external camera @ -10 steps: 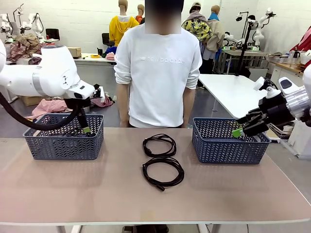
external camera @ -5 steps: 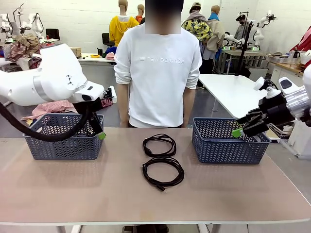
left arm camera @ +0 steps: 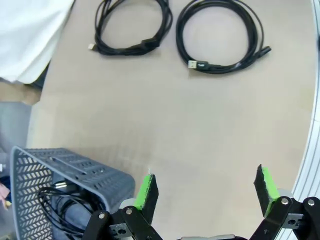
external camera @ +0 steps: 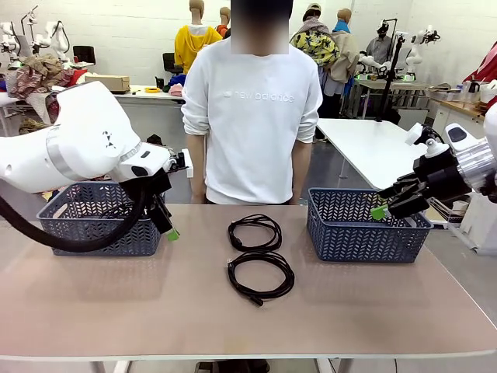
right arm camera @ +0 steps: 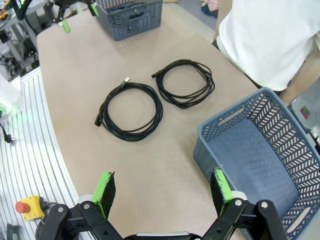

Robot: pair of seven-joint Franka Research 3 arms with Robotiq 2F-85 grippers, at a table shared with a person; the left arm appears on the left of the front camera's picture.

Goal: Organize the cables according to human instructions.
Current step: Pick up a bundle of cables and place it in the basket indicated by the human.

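Two coiled black cables lie at the table's middle: the far coil (external camera: 234, 233) nearer the person and the near coil (external camera: 289, 278) in front of it. My left wrist view has them ahead, the far coil (left arm camera: 127, 48) and the near coil (left arm camera: 220, 68). In the right wrist view they are the far coil (right arm camera: 185, 105) and the near coil (right arm camera: 131, 136). More black cable (left arm camera: 60, 200) lies inside the left basket (external camera: 101, 233). My left gripper (external camera: 167, 225) hangs open just right of that basket, its jaws (left arm camera: 206, 189) holding nothing. My right gripper (external camera: 382, 208) hovers open beside the right basket (external camera: 365, 233), also holding nothing (right arm camera: 162, 192).
A person in a white sweatshirt (external camera: 252, 109) stands at the far edge, behind the cables. The right basket (right arm camera: 232, 117) has nothing in it. Bare tabletop (external camera: 248, 326) spreads between the baskets and along the front edge.
My left arm has swung right, from above the left basket to just past its right end. The right arm and the cables have stayed put.
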